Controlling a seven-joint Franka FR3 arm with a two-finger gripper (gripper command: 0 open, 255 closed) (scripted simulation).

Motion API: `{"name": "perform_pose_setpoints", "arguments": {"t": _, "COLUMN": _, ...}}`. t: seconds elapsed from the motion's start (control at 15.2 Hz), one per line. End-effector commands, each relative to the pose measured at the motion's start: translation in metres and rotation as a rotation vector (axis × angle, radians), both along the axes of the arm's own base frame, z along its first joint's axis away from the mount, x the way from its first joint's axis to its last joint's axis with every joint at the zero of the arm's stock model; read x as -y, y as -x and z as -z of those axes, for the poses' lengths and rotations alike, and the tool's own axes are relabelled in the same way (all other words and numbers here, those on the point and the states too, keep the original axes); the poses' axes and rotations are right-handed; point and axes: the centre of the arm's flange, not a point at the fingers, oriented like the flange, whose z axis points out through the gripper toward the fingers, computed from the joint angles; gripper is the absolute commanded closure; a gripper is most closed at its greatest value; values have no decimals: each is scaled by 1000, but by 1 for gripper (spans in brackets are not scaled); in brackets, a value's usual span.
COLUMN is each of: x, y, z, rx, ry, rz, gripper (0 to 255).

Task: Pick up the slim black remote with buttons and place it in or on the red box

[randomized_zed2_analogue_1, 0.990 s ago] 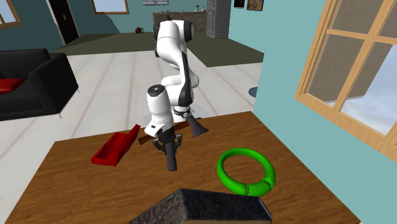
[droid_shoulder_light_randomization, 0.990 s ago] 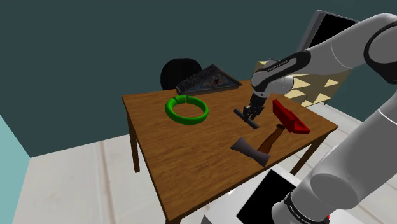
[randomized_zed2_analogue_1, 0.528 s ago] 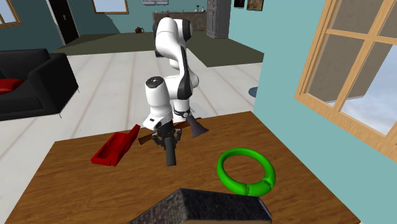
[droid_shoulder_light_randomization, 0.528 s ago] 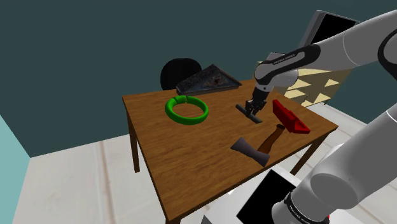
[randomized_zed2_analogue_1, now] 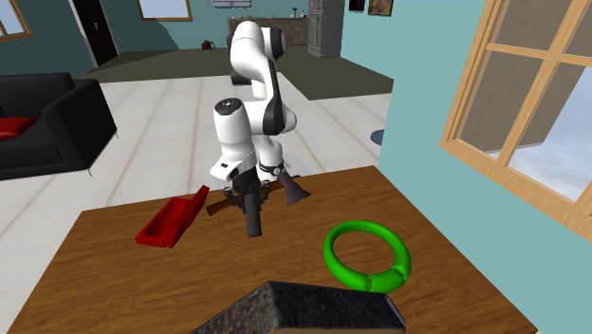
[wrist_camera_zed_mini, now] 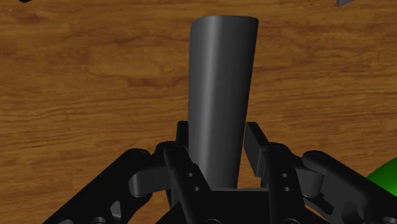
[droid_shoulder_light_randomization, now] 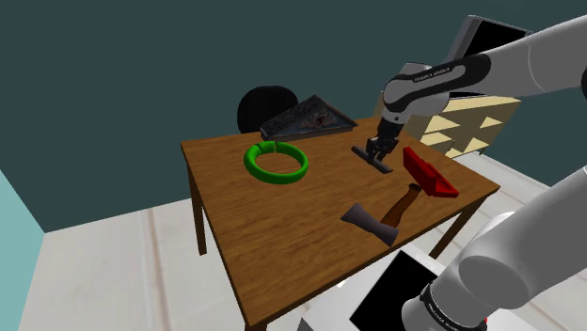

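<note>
No legible text anywhere. Faint white lettering on arm's dark forearm band (droid_shoulder_light_randomization: 435, 75), too small to read.

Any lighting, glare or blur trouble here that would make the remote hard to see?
Shoulder view: dim overall, the remote dark but distinct against the brown table. Second exterior view: brighter and even, no glare. Wrist view: sharp wood grain, the remote smoothly shaded dark grey in the gripper, no buttons visible.

The arm (droid_shoulder_light_randomization: 527, 66) is big, round and white, with dark rings at its bends. One dark band has tiny white letters. The gripper (wrist_camera_zed_mini: 217, 143) is all black, with little round screws.
</note>
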Motion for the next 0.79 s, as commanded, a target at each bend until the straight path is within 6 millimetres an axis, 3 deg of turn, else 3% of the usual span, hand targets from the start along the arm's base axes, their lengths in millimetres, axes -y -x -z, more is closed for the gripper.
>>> {"name": "perform_pose_setpoints", "arguments": {"t": 0.0, "x": 0, "y": 0, "z": -11, "rx": 0, "ry": 0, "rz": 0, "gripper": 255}}
{"name": "perform_pose_setpoints", "arguments": {"t": 0.73, "x": 0, "y": 0, "z": -69, "rx": 0, "ry": 0, "rz": 0, "gripper": 255}}
